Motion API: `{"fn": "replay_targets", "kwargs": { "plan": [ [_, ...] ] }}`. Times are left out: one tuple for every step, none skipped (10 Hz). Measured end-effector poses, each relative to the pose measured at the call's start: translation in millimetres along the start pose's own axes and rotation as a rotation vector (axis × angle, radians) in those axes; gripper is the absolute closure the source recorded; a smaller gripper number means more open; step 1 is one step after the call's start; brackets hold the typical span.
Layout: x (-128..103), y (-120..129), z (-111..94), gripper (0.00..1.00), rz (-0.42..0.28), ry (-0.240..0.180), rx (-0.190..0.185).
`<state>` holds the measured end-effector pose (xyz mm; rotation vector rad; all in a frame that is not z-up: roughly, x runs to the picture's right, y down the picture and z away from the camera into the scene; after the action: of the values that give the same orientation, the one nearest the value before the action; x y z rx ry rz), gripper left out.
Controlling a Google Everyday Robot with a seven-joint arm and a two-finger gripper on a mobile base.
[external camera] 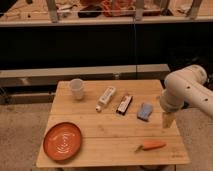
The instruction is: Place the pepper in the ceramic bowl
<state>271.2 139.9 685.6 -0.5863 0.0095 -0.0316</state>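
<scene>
The pepper [151, 145], small, slim and orange with a darker stem end pointing left, lies on the wooden table [112, 132] near its front right corner. The ceramic bowl [62, 140], a wide shallow orange-red dish with pale rings, sits at the front left corner. My gripper [168, 121] hangs from the white arm [187, 91] at the table's right edge. It is above and slightly right of the pepper, apart from it and far from the bowl.
A small whitish cup [76, 88] stands at the back left. A white tube [105, 97], a dark bar-shaped packet [124, 104] and a blue sponge-like item [145, 111] lie across the table's middle. A dark shelf unit stands behind the table.
</scene>
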Motion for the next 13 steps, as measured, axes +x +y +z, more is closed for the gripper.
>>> {"fn": "replay_targets", "kwargs": {
  "plan": [
    [-3.2,9.8,7.7,0.2,-0.018,-0.001,-0.005],
    [-4.9,11.6,9.2,0.2,-0.032,-0.001,-0.007],
    [-8.4,12.1,9.7,0.2,-0.056,0.0,-0.008],
    [-13.0,18.0,12.1,0.2,-0.079,-0.001,-0.008],
    [-15.5,28.9,17.8,0.2,-0.103,0.002,-0.008],
    [-16.1,37.1,22.4,0.2,-0.116,0.005,-0.006],
    [-18.9,42.7,29.4,0.2,-0.14,0.006,-0.004],
    [-22.0,44.6,34.6,0.2,-0.158,0.004,-0.002],
    [-23.1,47.3,38.3,0.2,-0.169,0.002,0.0],
    [-22.2,53.2,46.0,0.2,-0.183,0.003,0.003],
    [-21.4,59.7,53.3,0.2,-0.199,0.001,0.005],
    [-22.2,64.9,58.5,0.2,-0.217,-0.004,0.004],
    [-22.7,68.7,62.8,0.2,-0.231,-0.011,0.004]
  ]
}}
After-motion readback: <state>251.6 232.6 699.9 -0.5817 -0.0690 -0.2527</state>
